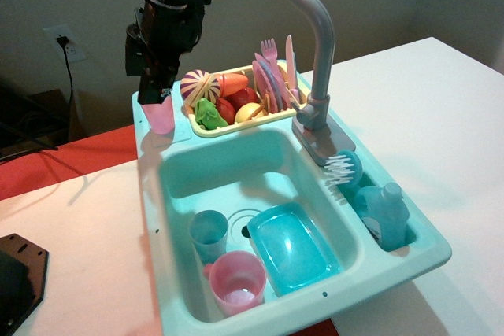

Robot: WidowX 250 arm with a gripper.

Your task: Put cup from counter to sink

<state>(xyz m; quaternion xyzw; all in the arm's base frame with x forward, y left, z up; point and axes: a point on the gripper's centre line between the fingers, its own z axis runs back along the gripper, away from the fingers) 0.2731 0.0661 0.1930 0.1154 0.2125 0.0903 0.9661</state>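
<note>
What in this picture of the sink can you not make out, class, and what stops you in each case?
- Gripper: its fingertips reach into or around the cup on the counter; whether they grip it is unclear.
- Arm: cut off by the top edge.
- Faucet spout: its tip runs out of the top edge.
- Rack: the toy food overlaps, so some pieces are unidentifiable.
- Black plate: cut off by the left edge.

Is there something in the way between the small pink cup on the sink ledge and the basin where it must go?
Nothing visible blocks the path. The pink cup stands on the ledge at the far left corner, under the pincer, and the sink opens directly in front of it. The blue cup, pink mug and blue tray fill the near part; the far part is free.
</note>
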